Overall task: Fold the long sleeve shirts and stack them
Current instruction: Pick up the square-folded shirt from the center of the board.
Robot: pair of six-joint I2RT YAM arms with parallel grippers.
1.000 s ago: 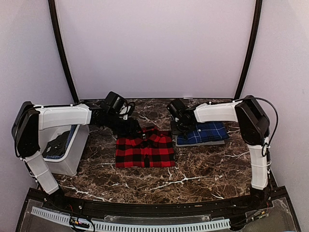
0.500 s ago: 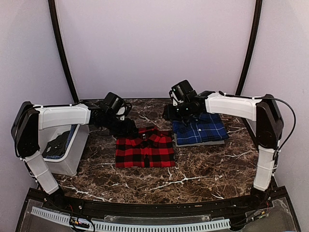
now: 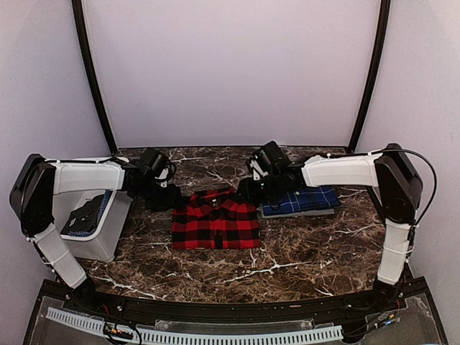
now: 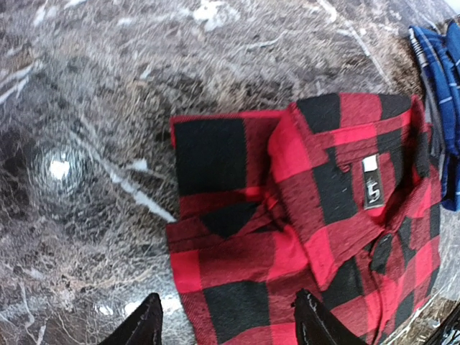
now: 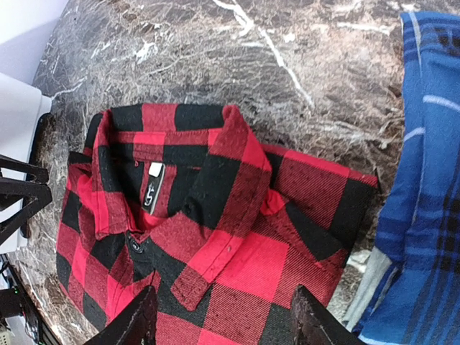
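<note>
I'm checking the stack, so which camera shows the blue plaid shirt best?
Top external: most of the blue plaid shirt shows there. The right wrist view catches one side strip, the left wrist view only a corner.

The blue plaid shirt [image 3: 310,199] is partly tucked behind the right gripper [image 3: 249,191] up top, and both wrist cams chop it off at the edge. The collar label [image 4: 371,190] on the red-and-black shirt [image 4: 302,237] reads "S". No clue what the dark stuff [image 3: 85,215] in the white bin [image 3: 108,243] is.
</note>
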